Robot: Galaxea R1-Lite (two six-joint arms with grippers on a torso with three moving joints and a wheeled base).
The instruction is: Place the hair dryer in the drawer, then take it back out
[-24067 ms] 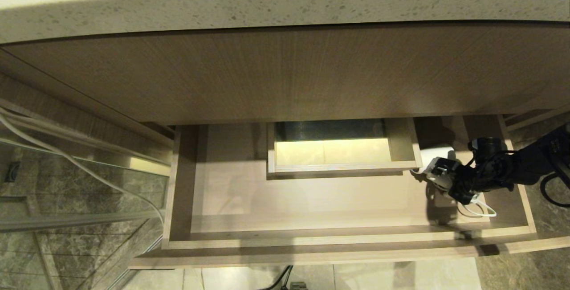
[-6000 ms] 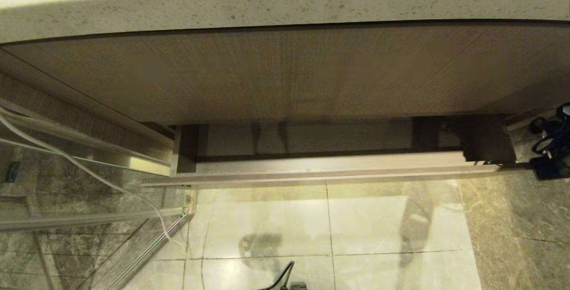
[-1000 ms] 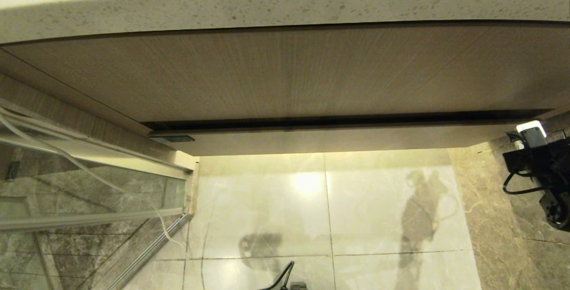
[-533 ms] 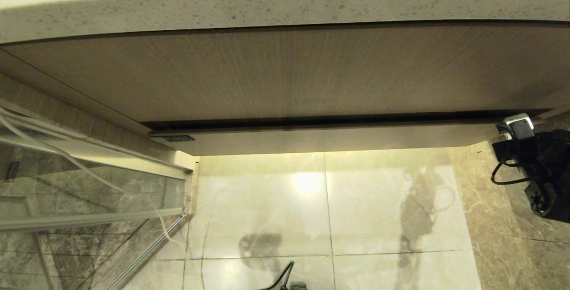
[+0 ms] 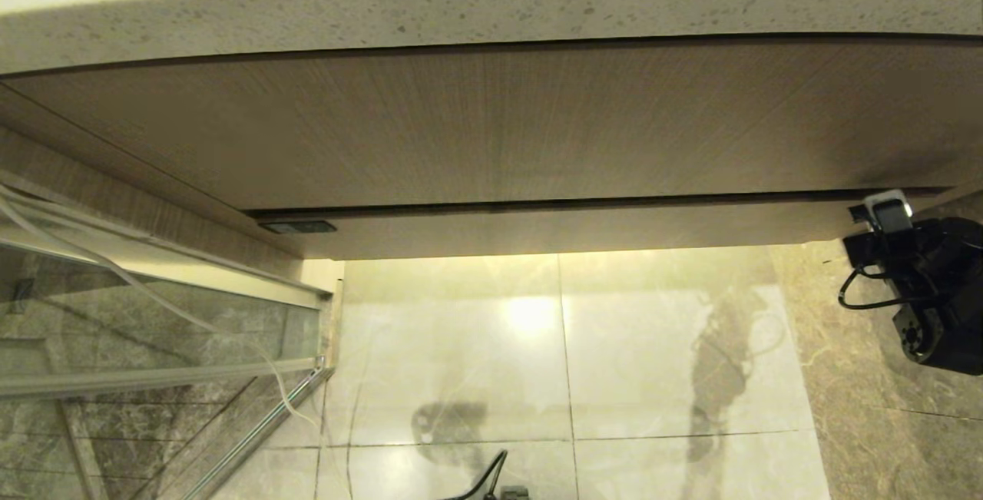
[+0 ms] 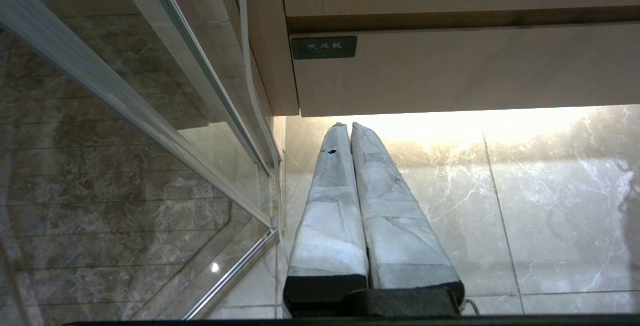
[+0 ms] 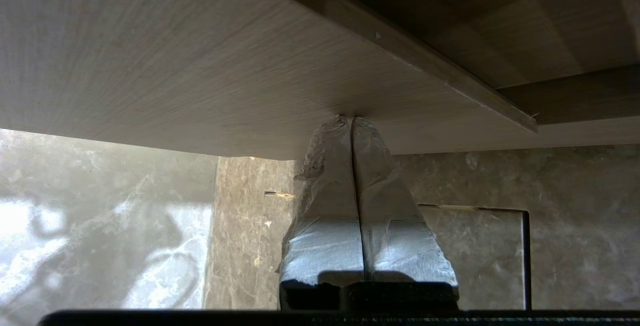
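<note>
The drawer (image 5: 537, 230) is pushed in under the taller wood-grain panel, and only its narrow light-brown front shows. The hair dryer is hidden. My right gripper (image 5: 883, 206) is at the right end of the drawer front. In the right wrist view its taped fingertips (image 7: 351, 119) are shut together and press against the wood of the drawer (image 7: 200, 65). My left gripper (image 6: 348, 125) hangs shut and empty below the left end of the drawer (image 6: 450, 70), close to a small dark label (image 6: 324, 47).
A speckled stone countertop (image 5: 491, 8) overhangs the wood-grain panel (image 5: 491, 124). A glass partition with a metal rail (image 5: 153, 316) and a white cord stands at the left. Pale marble floor tiles (image 5: 568, 362) lie below, with darker tiles under the right arm.
The right gripper has moved in against the drawer front. The front has slid further in, and the dark gap above it has shrunk to a thin line.
</note>
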